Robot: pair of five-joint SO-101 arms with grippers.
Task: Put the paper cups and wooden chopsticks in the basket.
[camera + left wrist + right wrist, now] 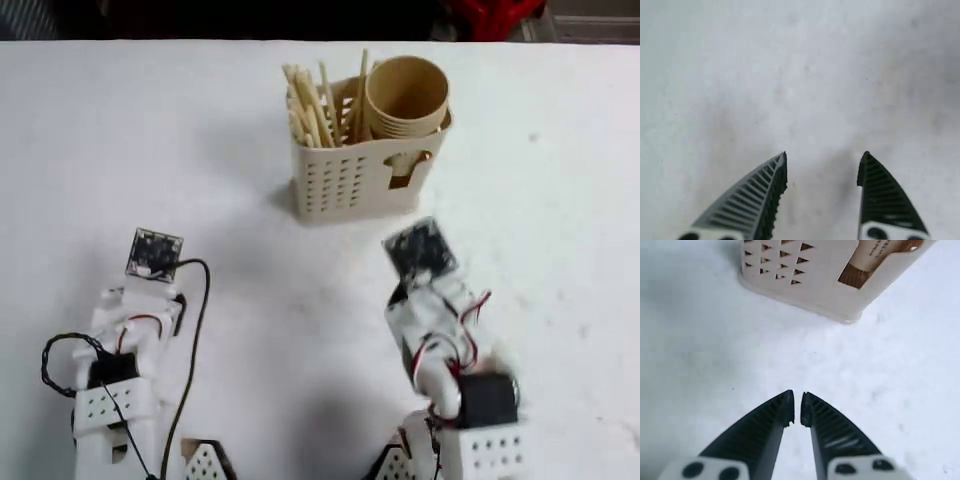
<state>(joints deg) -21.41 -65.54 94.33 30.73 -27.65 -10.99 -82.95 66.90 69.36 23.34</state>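
Observation:
A cream perforated basket (345, 185) stands at the back middle of the white table. A stack of tan paper cups (407, 95) sits in its right half, and several wooden chopsticks (318, 105) stand upright in its left half. In the right wrist view the basket (805, 270) is just ahead, with a cup (875, 255) showing through its handle slot. My right gripper (796, 410) is shut and empty, low over the table just in front of the basket. My left gripper (822, 170) stands open over bare table, empty, at the front left.
Both arms (135, 330) (445, 340) reach forward from the table's front edge, with black cables beside the left one. The white table (150, 130) stretches free around the basket on all sides.

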